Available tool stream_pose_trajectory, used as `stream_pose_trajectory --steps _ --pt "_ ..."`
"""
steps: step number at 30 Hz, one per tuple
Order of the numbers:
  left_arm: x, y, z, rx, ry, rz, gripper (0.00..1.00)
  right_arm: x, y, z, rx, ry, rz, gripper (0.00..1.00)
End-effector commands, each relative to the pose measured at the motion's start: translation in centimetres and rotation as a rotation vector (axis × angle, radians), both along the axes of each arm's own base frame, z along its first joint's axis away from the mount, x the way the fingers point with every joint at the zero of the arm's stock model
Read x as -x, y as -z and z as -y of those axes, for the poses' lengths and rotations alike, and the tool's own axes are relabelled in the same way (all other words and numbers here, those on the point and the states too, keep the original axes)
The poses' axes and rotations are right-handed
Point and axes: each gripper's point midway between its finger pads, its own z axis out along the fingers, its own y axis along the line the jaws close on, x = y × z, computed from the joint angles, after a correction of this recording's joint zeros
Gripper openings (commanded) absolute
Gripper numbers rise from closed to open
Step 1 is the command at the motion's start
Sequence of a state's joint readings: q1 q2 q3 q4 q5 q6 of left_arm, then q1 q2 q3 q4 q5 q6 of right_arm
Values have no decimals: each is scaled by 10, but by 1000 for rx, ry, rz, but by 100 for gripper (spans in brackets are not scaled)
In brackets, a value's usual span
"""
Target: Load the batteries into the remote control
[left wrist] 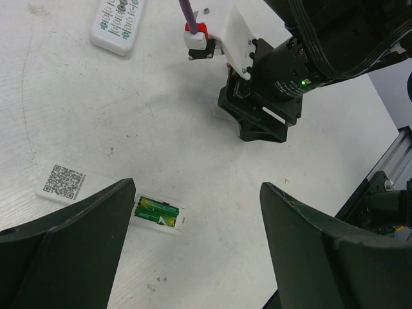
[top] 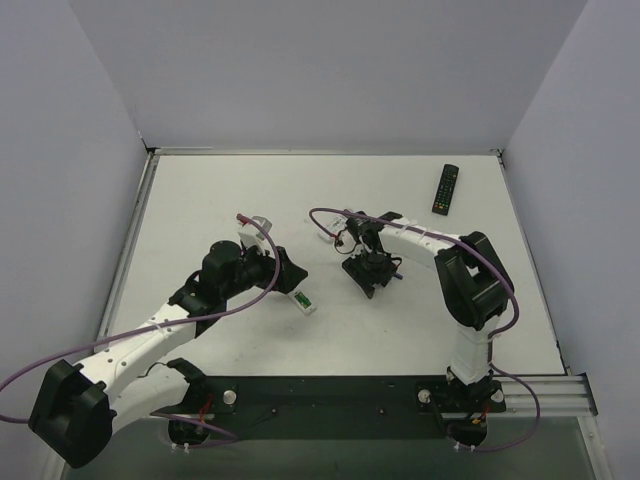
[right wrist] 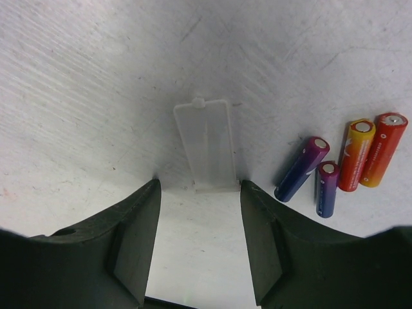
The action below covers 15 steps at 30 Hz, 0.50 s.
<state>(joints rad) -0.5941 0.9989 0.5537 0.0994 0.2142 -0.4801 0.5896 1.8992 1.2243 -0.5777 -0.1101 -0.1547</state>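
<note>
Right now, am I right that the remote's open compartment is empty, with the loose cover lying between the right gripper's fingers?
Not quite: the left wrist view shows two green batteries in the open compartment of the remote control. The loose cover does lie between the fingers of the right gripper.

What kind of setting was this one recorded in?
Probably a lab robot test cell: a white table boxed in by blank walls, with the left arm and right arm mounted at its near edge.
</note>
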Motion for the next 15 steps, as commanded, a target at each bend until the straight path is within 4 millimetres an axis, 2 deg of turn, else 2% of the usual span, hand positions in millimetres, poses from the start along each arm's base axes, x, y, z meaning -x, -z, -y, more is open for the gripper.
stream_pose_trajectory --steps 1,10,14,15 --pt "-3 -10 4 36 5 17 89 21 2 18 50 11 -62 47" --pt "-4 -11 5 50 -3 3 89 22 10 17 51 25 -74 43" --pt "-4 -13 6 64 -9 2 89 22 11 19 56 22 -70 34" --pt "-4 -12 6 70 -12 -5 89 22 11 19 54 22 -70 28"
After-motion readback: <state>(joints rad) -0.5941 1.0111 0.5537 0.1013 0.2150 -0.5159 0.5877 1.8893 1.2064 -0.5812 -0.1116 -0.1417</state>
